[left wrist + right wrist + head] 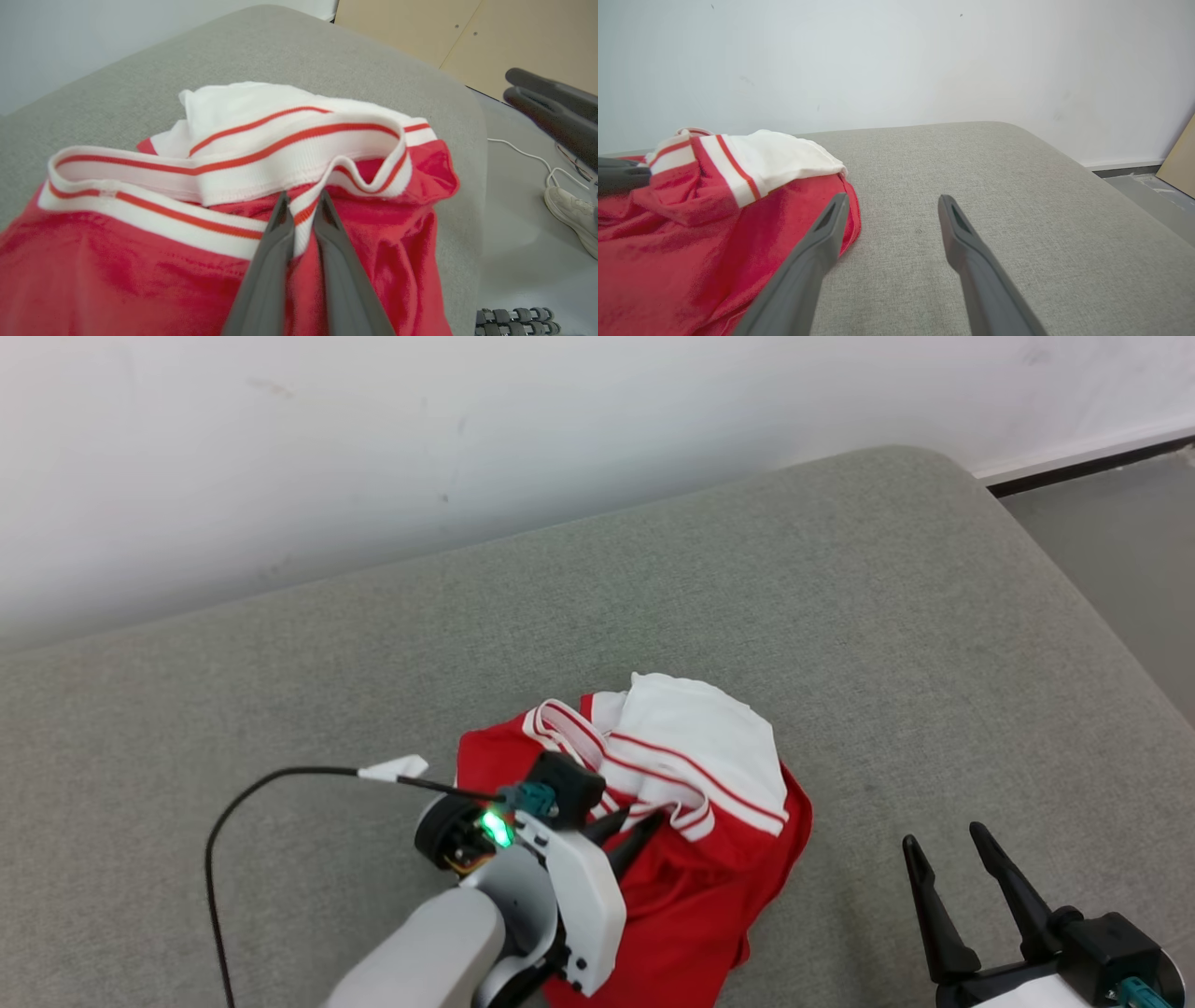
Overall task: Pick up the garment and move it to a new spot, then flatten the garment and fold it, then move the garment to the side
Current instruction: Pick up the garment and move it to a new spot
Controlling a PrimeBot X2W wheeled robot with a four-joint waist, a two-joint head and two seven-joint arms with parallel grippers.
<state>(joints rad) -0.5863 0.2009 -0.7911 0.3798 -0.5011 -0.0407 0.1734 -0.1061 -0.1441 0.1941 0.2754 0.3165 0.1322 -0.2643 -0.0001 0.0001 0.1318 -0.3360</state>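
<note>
A crumpled red garment (709, 887) with white, red-striped ribbed bands lies bunched near the front middle of the grey cushion (653, 597). My left gripper (633, 823) reaches into the heap, and in the left wrist view it (302, 201) is shut on a fold of the white striped band (306, 212). The garment (117, 270) spreads below and around the fingers. My right gripper (943, 840) stands open at the lower right, apart from the cloth. In the right wrist view it (892, 205) hovers over bare cushion, with the garment (682, 233) just to its left.
A white wall (373, 448) runs behind the cushion. The cushion's rounded right edge drops to a grey floor (1120, 541). A black cable (243, 803) loops from my left wrist. A pale shoe (572, 210), a white cord and a tan board (467, 37) stand beyond that edge.
</note>
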